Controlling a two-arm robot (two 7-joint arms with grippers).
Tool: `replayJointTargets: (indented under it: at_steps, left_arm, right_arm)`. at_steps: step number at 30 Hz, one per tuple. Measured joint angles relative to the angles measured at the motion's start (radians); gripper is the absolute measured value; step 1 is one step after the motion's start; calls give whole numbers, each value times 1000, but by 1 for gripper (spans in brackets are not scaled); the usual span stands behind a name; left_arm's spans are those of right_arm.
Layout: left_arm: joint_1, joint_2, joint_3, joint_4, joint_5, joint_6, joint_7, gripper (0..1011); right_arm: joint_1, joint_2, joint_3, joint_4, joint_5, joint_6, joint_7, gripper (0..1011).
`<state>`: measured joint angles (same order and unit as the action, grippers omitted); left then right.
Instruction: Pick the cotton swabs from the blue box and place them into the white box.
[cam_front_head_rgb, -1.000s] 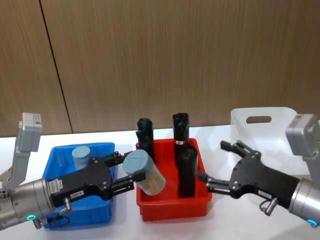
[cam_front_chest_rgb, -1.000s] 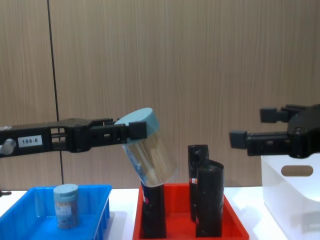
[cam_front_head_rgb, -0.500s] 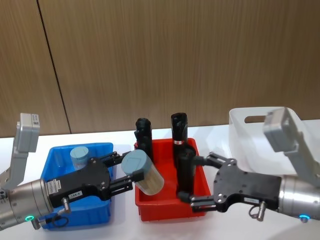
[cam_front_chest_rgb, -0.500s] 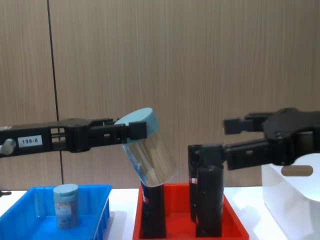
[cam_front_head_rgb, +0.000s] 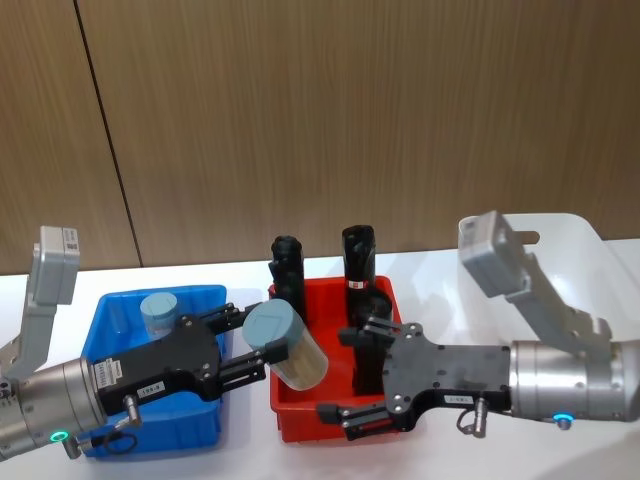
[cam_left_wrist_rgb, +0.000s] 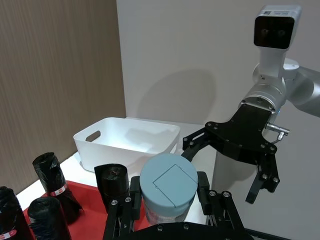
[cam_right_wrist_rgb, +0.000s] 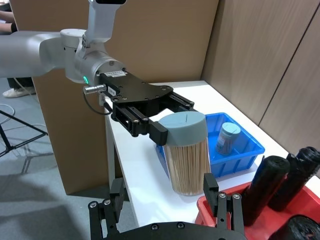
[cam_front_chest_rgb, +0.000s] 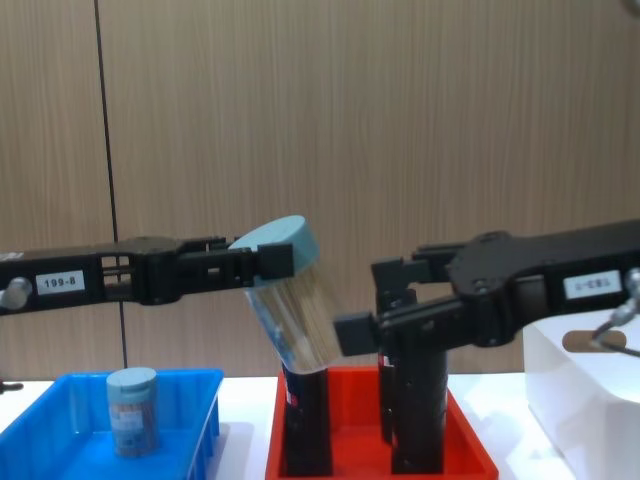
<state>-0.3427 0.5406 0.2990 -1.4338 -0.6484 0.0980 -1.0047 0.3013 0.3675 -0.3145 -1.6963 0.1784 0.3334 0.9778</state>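
- My left gripper (cam_front_head_rgb: 257, 342) is clamped on a jar of cotton swabs (cam_front_head_rgb: 302, 360), pinching it at the lid end, so the clear body hangs free below.
- The jar is up in the air over the left edge of the red tray (cam_front_head_rgb: 300, 422), its base only just above the rim.
- Its long axis leans: lid up and toward my left side, base down and toward my right gripper (cam_front_head_rgb: 335, 373).
- My right gripper is spread wide and empty, reaching in over the red tray past the black rolls (cam_front_head_rgb: 358, 258).
- From its own wrist view the jar (cam_right_wrist_rgb: 187, 152) stands straight ahead of the gap between the fingers.
- In the chest view one right finger sits just beside the jar's base; I can't tell if it touches.
- A handover looks like the step in hand, judging by both grippers meeting at the jar.
- The white box (cam_front_head_rgb: 578, 232) lies on my far right, behind the right arm, so that arm is nearer to it.
- A second jar (cam_front_head_rgb: 160, 313) stands upright in the blue box, yet to be picked.
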Motion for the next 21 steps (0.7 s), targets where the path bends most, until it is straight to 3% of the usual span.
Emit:
replayJointTargets:
  at_steps: [10,21]
  left_arm:
    - [0,0,0,0,0,0,0,668]
    - [0,0,0,0,0,0,0,668]
  right_arm:
    - [49,-33,-27,59,-40,-7,6,1002]
    - [86,-54,-44,109,-74,-5,-27,1002]
